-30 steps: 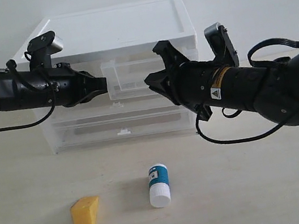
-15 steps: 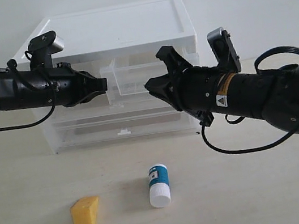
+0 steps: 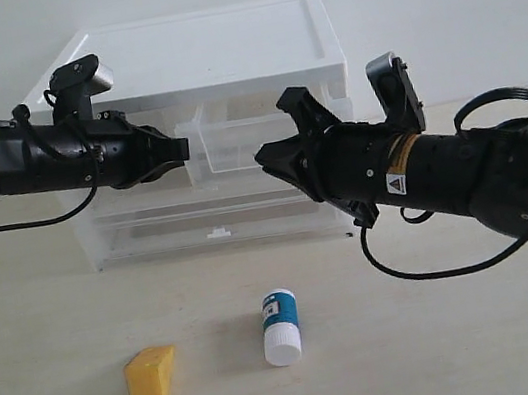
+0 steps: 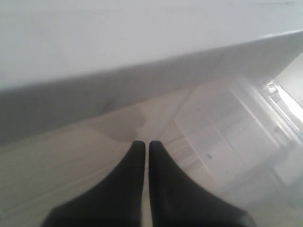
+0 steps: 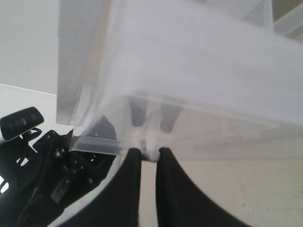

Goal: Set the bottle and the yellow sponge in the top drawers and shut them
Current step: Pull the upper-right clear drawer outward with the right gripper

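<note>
Two loose things wait on the table (image 3: 452, 349) in front of the chest (image 3: 207, 40), and neither is in a drawer yet.

The yellow sponge (image 3: 152, 378) sits farthest left, well out in front of the chest's left half. It is a foam wedge, so it should be very light and soft. It will squash under the pads, so a gentle pinch across its thick end looks safest, since the thin edge would fold.

The left gripper (image 3: 182, 150) hangs against the chest front, just under the white top. Its jaws are pressed together, and the wrist view shows nothing between the fingertips (image 4: 137, 149).

The bottle (image 3: 281, 327) is out in front of the chest's middle, apart from the sponge. It seems to lie on its side with the cap end away from the chest. It is small rigid plastic, probably light, smooth and inclined to roll. I would grip it across the labelled body, not on the cap.

One top drawer (image 3: 234, 137) stands part-way out of the chest front, thin-walled and translucent.

The right gripper (image 3: 262, 154) is at the drawer's face, jaws narrowed onto the small tab handle (image 5: 147, 144). That tab offers little purchase, so the pull should run straight out from the chest.
</note>
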`<action>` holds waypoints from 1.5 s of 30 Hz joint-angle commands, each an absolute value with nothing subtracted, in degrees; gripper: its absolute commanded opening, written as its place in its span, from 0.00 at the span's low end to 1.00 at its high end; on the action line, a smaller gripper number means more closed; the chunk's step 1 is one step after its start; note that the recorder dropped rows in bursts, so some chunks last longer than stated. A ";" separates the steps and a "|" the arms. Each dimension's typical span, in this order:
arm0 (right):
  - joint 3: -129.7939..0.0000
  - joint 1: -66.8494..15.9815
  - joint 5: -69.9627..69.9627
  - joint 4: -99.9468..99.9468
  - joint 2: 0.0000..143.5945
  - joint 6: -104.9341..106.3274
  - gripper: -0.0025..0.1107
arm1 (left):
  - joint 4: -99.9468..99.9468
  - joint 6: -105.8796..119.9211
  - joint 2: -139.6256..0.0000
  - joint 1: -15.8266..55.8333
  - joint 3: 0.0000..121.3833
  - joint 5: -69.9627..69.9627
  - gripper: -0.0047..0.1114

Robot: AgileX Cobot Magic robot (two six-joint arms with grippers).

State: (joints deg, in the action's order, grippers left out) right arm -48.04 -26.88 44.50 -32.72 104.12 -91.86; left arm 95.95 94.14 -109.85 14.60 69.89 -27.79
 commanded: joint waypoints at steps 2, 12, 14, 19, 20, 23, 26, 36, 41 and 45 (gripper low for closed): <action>-46.39 -28.01 49.16 -37.31 103.26 -89.57 0.02 | 99.11 93.85 -110.33 13.62 71.58 -23.37 0.07; -45.16 -28.01 51.08 -37.32 103.03 -89.57 0.02 | 98.55 93.75 -110.33 13.65 71.58 -23.55 0.07; -45.15 -28.01 51.10 -37.32 102.68 -89.57 0.02 | 98.43 93.75 -110.33 13.65 71.58 -23.55 0.07; -45.15 -28.01 50.72 -37.42 101.59 -89.44 0.02 | 98.28 93.75 -110.33 12.59 71.58 -23.82 0.07; -45.15 -28.01 50.56 -37.64 101.33 -89.44 0.02 | 98.28 93.63 -110.33 12.18 71.58 -23.83 0.07; -44.99 -28.01 48.65 -38.11 101.01 -89.54 0.02 | 98.22 93.11 -110.33 11.51 71.58 -24.18 0.07; -43.74 -28.01 49.53 -37.56 101.01 -89.13 0.02 | 98.13 93.11 -110.33 11.29 71.58 -24.21 0.07; -41.08 -28.01 53.86 -37.25 101.01 -88.31 0.02 | 98.13 93.11 -110.33 11.29 71.58 -24.21 0.07; -40.72 -28.01 54.94 -37.26 101.01 -88.19 0.02 | 97.88 93.38 -110.33 11.28 71.58 -24.21 0.07; -40.72 -28.01 54.94 -37.97 101.01 -88.33 0.02 | 97.88 93.38 -110.33 11.04 71.62 -24.21 0.07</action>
State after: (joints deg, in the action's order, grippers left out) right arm -41.00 -27.37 52.05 -34.55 102.05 -89.00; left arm 94.14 93.67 -109.90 12.57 70.12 -30.20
